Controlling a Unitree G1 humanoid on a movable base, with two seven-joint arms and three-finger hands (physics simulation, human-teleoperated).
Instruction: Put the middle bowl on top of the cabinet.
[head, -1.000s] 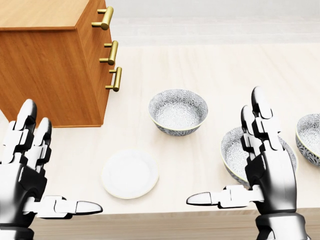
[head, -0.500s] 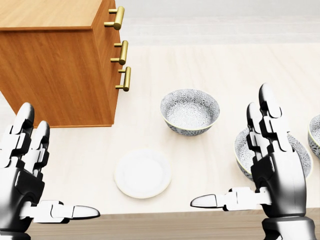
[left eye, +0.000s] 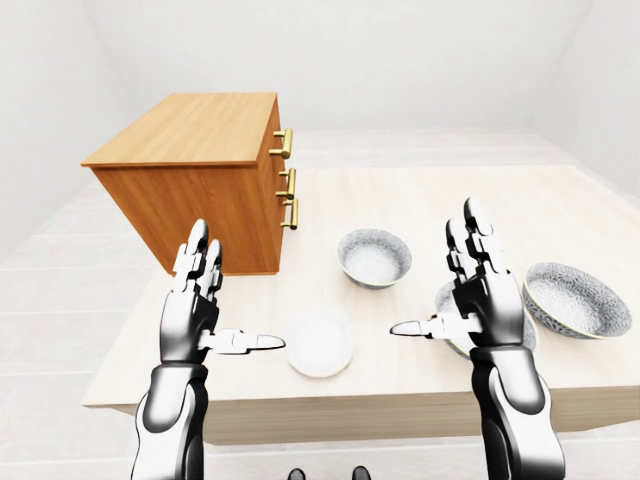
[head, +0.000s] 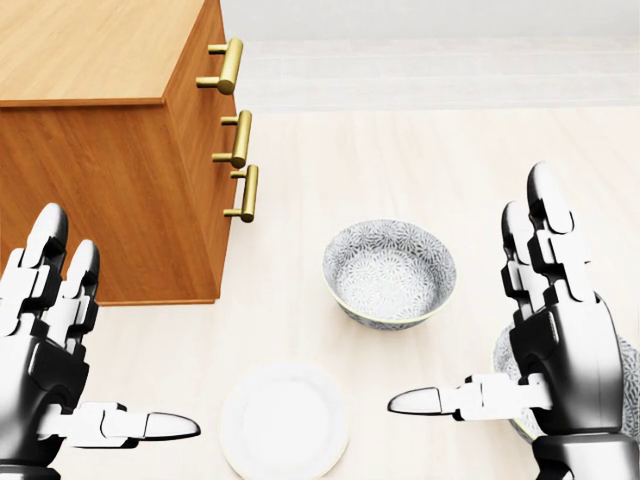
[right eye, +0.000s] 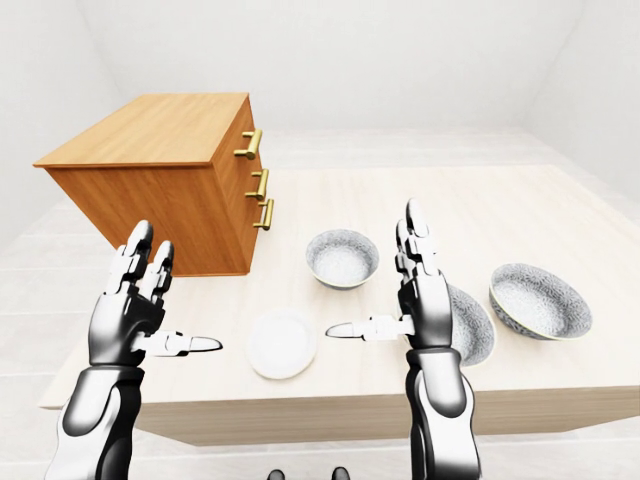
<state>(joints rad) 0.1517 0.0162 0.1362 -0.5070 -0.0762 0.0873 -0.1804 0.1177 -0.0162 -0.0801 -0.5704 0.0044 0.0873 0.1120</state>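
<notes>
We hold our left hand (head: 45, 360) and right hand (head: 560, 350) released above the bench (right eye: 520, 210), fingers upright and thumbs pointing inward, grasping nothing, which we judge a ready pose for the reach. The middle bowl (right eye: 472, 328) sits on the bench just beyond the right hand's palm, partly hidden by it, so that hand seems the natural one to take it. The cabinet (right eye: 150, 130) stands beyond the left hand, its flat top the goal, and a plate (head: 285, 420) lies between the two thumbs.
</notes>
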